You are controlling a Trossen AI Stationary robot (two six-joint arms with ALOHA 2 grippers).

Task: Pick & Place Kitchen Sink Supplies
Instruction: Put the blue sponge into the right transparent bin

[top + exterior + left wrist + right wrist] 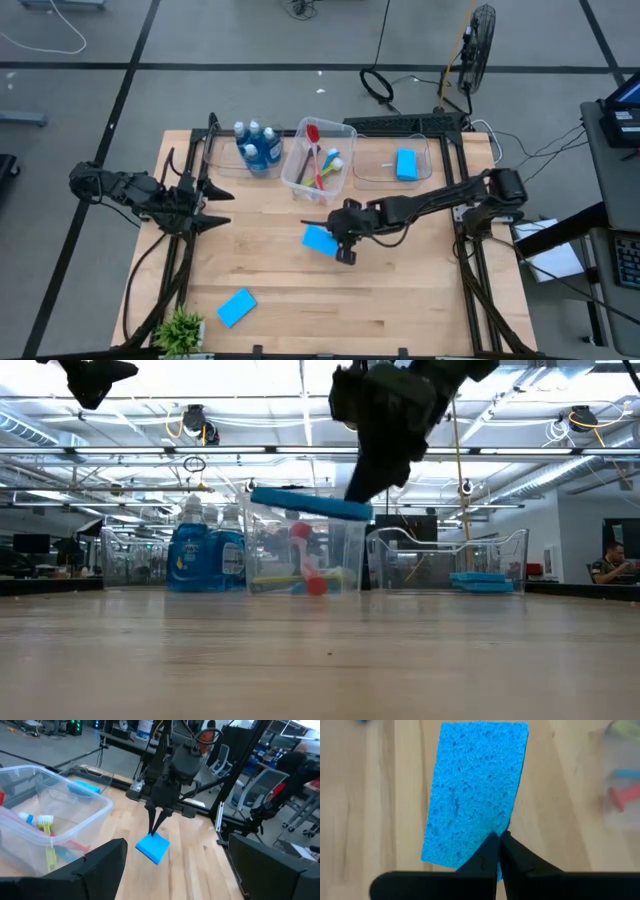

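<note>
You are carrying a blue sponge (319, 240) clear above the bench (400, 300) with the right gripper (340, 243), jaws pinching its edge, so be lifting it quickly off the table while the left gripper (207, 207) is waiting open.

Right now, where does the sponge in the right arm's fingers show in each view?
High view: the held sponge is at table centre, beside the right gripper.
Low view: lifted off the table, in front of the middle bin.
Left wrist view: hanging tilted under the fingers, beyond the bin.
Right wrist view: fills the centre, pinched at one edge.
Shared landmark: the middle bin holding brushes.
</note>
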